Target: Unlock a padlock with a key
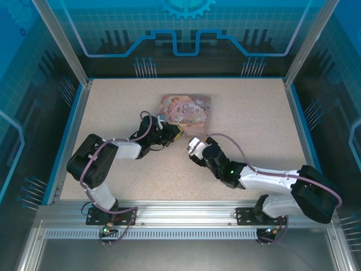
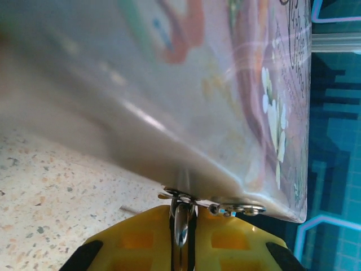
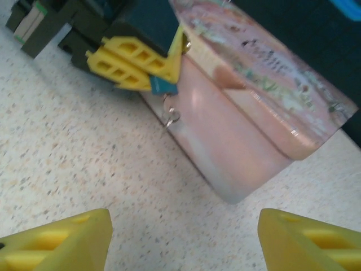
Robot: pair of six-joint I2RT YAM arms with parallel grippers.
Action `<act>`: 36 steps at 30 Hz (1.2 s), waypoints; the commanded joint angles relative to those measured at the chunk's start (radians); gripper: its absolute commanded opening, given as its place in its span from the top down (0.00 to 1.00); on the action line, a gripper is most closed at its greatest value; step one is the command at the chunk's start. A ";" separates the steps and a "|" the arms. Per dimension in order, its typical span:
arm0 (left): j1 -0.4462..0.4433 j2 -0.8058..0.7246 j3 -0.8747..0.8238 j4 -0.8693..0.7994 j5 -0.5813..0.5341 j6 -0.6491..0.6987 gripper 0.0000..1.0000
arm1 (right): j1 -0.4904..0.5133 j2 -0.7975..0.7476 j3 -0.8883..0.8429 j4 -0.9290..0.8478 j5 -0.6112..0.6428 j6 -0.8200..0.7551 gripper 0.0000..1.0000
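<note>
Pinching its yellow fingers tight together, the left gripper (image 1: 171,134) holds the tiny dark bluish padlock (image 3: 163,86) right at the middle of the near side of the pink illustrated rectangular tin box (image 1: 189,107), which lies on the speckled beige table (image 1: 113,101). A small silvery metal piece (image 3: 171,117) hangs just below the padlock, beside the tin's wall; whether it is key or shackle cannot be told. The right gripper (image 1: 193,145) hovers nearby, facing them, jaws wide apart and empty.
</note>
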 commanded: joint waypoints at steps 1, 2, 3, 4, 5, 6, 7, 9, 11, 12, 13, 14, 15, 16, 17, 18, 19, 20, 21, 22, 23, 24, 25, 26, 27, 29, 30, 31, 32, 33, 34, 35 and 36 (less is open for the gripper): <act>0.019 -0.017 -0.009 0.087 0.090 -0.114 1.00 | 0.013 0.041 0.011 0.108 0.065 -0.127 0.31; 0.019 -0.020 -0.009 0.086 0.094 -0.117 1.00 | 0.013 0.046 0.018 0.111 0.063 -0.154 0.31; 0.021 -0.025 -0.008 0.077 0.099 -0.117 1.00 | 0.012 0.054 0.026 0.114 0.059 -0.181 0.31; 0.024 -0.029 -0.007 0.067 0.103 -0.116 1.00 | 0.009 0.064 0.032 0.118 0.051 -0.207 0.30; 0.025 -0.031 -0.004 0.058 0.106 -0.114 1.00 | 0.005 0.073 0.037 0.122 0.045 -0.229 0.30; 0.025 -0.035 0.000 0.046 0.110 -0.110 1.00 | 0.001 0.086 0.045 0.126 0.042 -0.252 0.29; 0.024 -0.037 0.001 0.040 0.114 -0.107 1.00 | -0.005 0.098 0.051 0.134 0.038 -0.275 0.28; 0.026 -0.037 -0.001 0.035 0.118 -0.108 1.00 | -0.021 0.110 0.068 0.142 0.008 -0.301 0.28; 0.025 -0.037 -0.002 0.028 0.120 -0.110 1.00 | -0.044 0.120 0.087 0.137 -0.034 -0.314 0.28; 0.025 -0.037 -0.003 0.024 0.124 -0.112 1.00 | -0.053 0.126 0.100 0.133 -0.053 -0.324 0.28; 0.026 -0.037 -0.007 0.028 0.125 -0.113 1.00 | -0.061 0.135 0.109 0.136 -0.070 -0.338 0.28; 0.025 -0.040 -0.009 0.026 0.124 -0.111 1.00 | -0.067 0.145 0.114 0.140 -0.078 -0.350 0.28; 0.026 -0.045 -0.013 0.021 0.121 -0.108 1.00 | -0.074 0.161 0.122 0.145 -0.085 -0.360 0.28; 0.025 -0.050 -0.017 0.019 0.119 -0.107 1.00 | -0.080 0.171 0.129 0.148 -0.098 -0.361 0.28; 0.024 -0.053 -0.017 0.010 0.118 -0.100 1.00 | -0.083 0.180 0.132 0.149 -0.110 -0.361 0.28; 0.025 -0.058 -0.019 0.005 0.115 -0.097 1.00 | -0.086 0.192 0.135 0.156 -0.114 -0.363 0.28; 0.024 -0.061 -0.022 0.006 0.114 -0.098 1.00 | -0.088 0.205 0.137 0.168 -0.120 -0.365 0.28; 0.023 -0.063 -0.022 0.004 0.116 -0.098 1.00 | -0.090 0.218 0.142 0.174 -0.123 -0.367 0.28; 0.023 -0.067 -0.023 0.003 0.118 -0.098 1.00 | -0.092 0.235 0.150 0.181 -0.124 -0.369 0.28; 0.023 -0.072 -0.025 -0.003 0.117 -0.097 1.00 | -0.094 0.252 0.158 0.185 -0.127 -0.373 0.28; 0.024 -0.079 -0.025 -0.013 0.114 -0.091 1.00 | -0.096 0.266 0.165 0.191 -0.128 -0.376 0.28; 0.024 -0.085 -0.026 -0.022 0.111 -0.086 1.00 | -0.097 0.278 0.172 0.198 -0.131 -0.378 0.28; 0.023 -0.091 -0.026 -0.030 0.108 -0.080 1.00 | -0.101 0.289 0.180 0.200 -0.133 -0.377 0.28; 0.024 -0.093 -0.028 -0.034 0.108 -0.078 1.00 | -0.105 0.296 0.187 0.200 -0.139 -0.375 0.28; 0.024 -0.093 -0.030 -0.029 0.107 -0.081 1.00 | -0.108 0.302 0.193 0.201 -0.144 -0.371 0.28; 0.023 -0.094 -0.031 -0.029 0.107 -0.082 1.00 | -0.114 0.310 0.204 0.202 -0.154 -0.364 0.30; 0.024 -0.095 -0.034 -0.028 0.106 -0.083 1.00 | -0.118 0.314 0.210 0.200 -0.162 -0.361 0.31; 0.023 -0.096 -0.035 -0.026 0.103 -0.083 1.00 | -0.120 0.319 0.216 0.197 -0.168 -0.361 0.33; 0.022 -0.095 -0.035 -0.026 0.105 -0.085 1.00 | -0.123 0.323 0.220 0.195 -0.173 -0.360 0.35; 0.023 -0.096 -0.034 -0.025 0.104 -0.086 1.00 | -0.124 0.330 0.227 0.193 -0.174 -0.360 0.37; 0.021 -0.099 -0.034 -0.025 0.104 -0.086 1.00 | -0.123 0.336 0.229 0.194 -0.175 -0.362 0.39; 0.022 -0.100 -0.035 -0.026 0.102 -0.086 1.00 | -0.124 0.343 0.233 0.192 -0.176 -0.360 0.41; 0.022 -0.102 -0.035 -0.025 0.101 -0.087 1.00 | -0.122 0.348 0.235 0.189 -0.180 -0.359 0.43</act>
